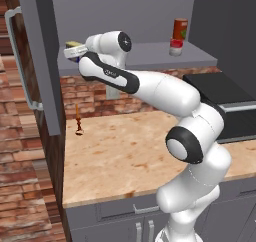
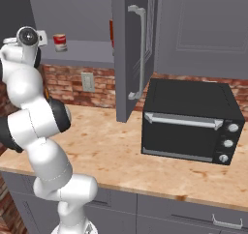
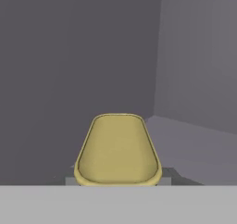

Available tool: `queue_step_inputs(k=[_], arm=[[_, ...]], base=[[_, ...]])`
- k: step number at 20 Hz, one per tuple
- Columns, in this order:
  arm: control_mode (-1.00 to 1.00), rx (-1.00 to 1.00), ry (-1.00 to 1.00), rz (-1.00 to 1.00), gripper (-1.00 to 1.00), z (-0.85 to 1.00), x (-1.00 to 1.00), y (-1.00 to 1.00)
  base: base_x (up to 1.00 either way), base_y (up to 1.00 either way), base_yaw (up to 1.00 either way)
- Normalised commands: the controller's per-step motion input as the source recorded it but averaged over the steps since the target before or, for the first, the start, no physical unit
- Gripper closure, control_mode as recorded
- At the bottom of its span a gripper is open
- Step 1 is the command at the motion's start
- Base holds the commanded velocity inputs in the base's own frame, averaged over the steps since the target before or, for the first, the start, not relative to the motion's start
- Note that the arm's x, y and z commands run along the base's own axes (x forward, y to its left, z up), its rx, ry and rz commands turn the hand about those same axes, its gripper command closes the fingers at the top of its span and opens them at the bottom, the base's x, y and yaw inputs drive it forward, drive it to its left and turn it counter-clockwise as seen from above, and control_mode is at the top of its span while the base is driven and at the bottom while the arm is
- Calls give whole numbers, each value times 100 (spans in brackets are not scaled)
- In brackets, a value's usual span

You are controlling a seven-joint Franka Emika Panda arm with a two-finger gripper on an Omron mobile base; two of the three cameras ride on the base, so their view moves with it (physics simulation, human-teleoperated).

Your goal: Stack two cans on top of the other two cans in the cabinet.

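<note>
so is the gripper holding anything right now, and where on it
Yes: the gripper is shut on the squat blue can with the yellow top at the cabinet shelf's left end, gripping its sides near the rim.

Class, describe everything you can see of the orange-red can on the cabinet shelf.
The orange-red can is a tall cylinder with a green label patch low on its side and a paler rim on top. It stands upright on a red-and-white can, which rests on the grey shelf toward its right end. Nothing else touches it.
</note>
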Motion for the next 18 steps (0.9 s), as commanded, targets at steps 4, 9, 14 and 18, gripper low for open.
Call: queue_step_inputs(k=[4, 9, 14, 18], arm=[[-100, 0, 0, 1, 100, 31, 1, -1], [-100, 0, 0, 0, 100, 33, -1, -12], [-100, 0, -7, 0, 100, 0, -14, -27], [-100, 0, -15, 0, 100, 0, -26, -8]], base=[[0, 0, 0], [0, 0, 0], [0, 0, 0], [0, 0, 0]])
